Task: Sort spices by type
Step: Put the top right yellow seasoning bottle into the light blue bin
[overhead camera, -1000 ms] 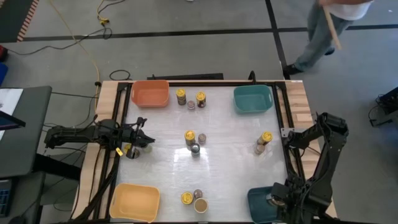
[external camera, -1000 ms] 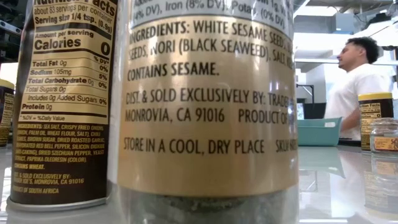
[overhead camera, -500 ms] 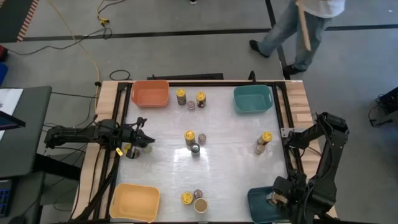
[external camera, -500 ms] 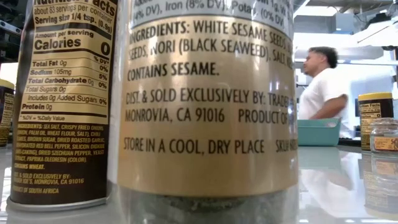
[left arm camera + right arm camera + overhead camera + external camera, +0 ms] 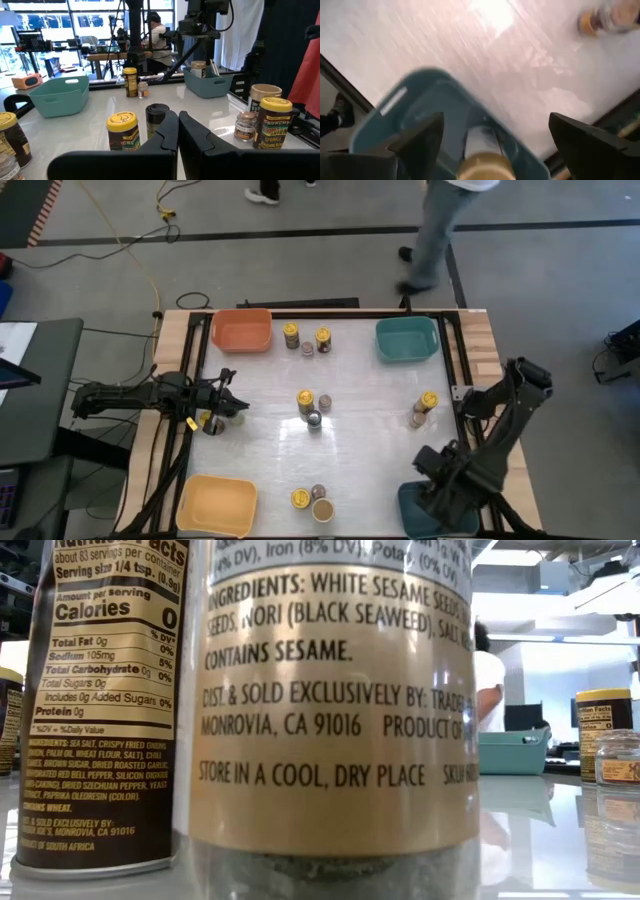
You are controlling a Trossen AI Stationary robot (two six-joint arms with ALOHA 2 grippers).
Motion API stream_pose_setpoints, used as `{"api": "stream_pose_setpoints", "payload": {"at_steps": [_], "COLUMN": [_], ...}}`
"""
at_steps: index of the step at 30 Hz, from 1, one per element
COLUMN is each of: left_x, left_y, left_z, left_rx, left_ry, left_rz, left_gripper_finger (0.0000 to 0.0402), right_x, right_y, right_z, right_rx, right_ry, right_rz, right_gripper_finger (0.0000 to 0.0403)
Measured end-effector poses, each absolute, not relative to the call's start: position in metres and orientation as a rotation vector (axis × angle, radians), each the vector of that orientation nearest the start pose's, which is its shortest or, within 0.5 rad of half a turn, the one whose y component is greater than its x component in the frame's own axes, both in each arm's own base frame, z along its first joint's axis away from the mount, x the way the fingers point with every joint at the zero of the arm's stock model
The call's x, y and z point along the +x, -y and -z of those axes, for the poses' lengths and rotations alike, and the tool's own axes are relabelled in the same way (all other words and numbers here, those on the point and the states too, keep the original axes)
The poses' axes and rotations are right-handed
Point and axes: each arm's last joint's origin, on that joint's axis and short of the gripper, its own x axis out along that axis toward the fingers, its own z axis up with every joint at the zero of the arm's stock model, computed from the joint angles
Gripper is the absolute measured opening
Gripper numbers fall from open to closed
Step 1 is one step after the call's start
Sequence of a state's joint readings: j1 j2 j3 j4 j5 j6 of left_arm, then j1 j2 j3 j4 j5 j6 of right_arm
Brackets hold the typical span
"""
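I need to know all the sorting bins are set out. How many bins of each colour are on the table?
Orange bin: 1
Yellow bin: 1
Teal bins: 2, a lighter one and a darker one
Total: 4

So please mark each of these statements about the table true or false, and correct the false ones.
1. The orange bin holds several jars. False: it holds none.
2. The right gripper is open above a dark teal bin with a tan-lidded jar inside. True.
3. The left gripper is open. False: its fingers are shut.
4. The yellow bin is at a table corner. True.
5. A person is sitting at the table. False: the person walks past it.
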State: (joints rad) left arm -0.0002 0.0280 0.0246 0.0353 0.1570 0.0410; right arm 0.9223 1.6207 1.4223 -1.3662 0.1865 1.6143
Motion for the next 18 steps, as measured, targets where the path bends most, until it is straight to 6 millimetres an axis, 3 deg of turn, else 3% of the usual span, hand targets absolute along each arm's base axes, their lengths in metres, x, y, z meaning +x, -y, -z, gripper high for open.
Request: {"api": "stream_pose_setpoints", "payload": {"at_steps": [7, 18], "left_x": [0.098, 0.098], "left_y": [0.005, 0.005], "left_z": [-0.173, -0.173], "left_rx": [0.043, 0.043], "left_ry": [0.035, 0.035], "left_rz": [0.156, 0.157], "left_gripper_finger": [0.0, 0.0], "right_x": [0.214, 0.264], "right_y": [-0.2, -0.16], "right_z": [-0.282, -0.289], "right_rx": [0.6, 0.667], "right_ry": [-1.197, -0.789], "right_rz": [0.64, 0.754], "right_gripper_finger": [0.0386, 0.0386]}}
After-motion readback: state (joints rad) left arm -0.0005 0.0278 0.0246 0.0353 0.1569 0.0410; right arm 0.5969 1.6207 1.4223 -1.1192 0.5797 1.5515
